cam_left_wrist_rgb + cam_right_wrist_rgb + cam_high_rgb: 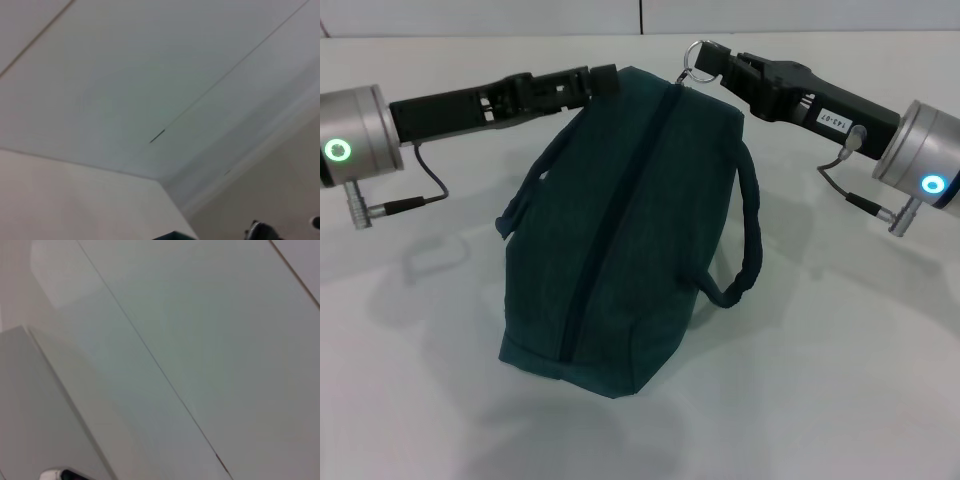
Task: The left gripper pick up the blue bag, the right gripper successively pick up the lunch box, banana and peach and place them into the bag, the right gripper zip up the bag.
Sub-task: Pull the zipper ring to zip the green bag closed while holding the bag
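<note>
The blue bag (665,240) stands in the middle of the white table in the head view, its dark zipper line (620,215) running closed along the top. My left gripper (598,82) reaches in from the left and is open at the bag's far top corner. My right gripper (712,62), the one with the white label, comes from the right and is shut on the metal zipper pull ring (694,62) at the bag's far end. The lunch box, banana and peach are out of view. Both wrist views show only pale wall and ceiling.
The white table (850,390) surrounds the bag. One bag handle (748,245) loops out on the right, another (525,190) hangs on the left. Thin cables (430,195) trail beneath both wrists. The table's far edge meets a wall behind the grippers.
</note>
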Tool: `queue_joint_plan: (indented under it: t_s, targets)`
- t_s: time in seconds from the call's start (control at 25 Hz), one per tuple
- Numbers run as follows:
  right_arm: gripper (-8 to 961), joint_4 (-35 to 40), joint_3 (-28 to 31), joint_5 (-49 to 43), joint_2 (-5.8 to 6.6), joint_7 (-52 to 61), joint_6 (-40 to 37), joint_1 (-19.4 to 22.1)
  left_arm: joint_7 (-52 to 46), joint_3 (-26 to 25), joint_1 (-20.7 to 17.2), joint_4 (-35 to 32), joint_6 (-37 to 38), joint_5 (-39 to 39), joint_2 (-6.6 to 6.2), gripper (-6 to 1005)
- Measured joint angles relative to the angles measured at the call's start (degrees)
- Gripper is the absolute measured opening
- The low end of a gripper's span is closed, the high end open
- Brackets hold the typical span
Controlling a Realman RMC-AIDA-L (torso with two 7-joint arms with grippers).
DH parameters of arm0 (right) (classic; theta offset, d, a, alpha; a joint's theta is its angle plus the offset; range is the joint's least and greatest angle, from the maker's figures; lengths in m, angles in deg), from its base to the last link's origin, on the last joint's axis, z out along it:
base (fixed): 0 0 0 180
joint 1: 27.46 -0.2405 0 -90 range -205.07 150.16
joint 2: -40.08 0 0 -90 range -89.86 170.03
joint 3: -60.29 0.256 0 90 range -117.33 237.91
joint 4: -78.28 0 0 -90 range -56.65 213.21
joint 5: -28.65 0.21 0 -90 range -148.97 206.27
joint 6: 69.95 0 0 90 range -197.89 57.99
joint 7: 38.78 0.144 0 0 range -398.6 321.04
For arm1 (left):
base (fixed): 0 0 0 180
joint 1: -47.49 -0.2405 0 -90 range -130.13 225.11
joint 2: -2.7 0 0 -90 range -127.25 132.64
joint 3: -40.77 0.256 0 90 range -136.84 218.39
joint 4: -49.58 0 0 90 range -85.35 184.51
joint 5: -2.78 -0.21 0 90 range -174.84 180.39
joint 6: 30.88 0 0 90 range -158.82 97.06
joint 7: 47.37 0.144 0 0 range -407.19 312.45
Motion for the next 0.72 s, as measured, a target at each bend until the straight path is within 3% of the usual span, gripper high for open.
queue_joint_plan:
  t_s: [0.24,0.6,0.72]
  targets:
    - [10,0.05,0.09,0.04,0.02,-0.61,-0.23,0.02,-0.49,3.28,-0.24,-0.48,-1.62,0.11,0.04,864]
    - [10,-0.2,0.74,0.06,0.02,-0.67,-0.41,-0.23,-0.56,3.95,0.3,-0.56,-2.92,-0.02,-0.05,790]
    - [10,-0.23,0.75,0.06,0.02,-0.7,-0.41,-0.24,-0.23,7.16,0.62,-0.61,-3.1,0.07,-0.17,766]
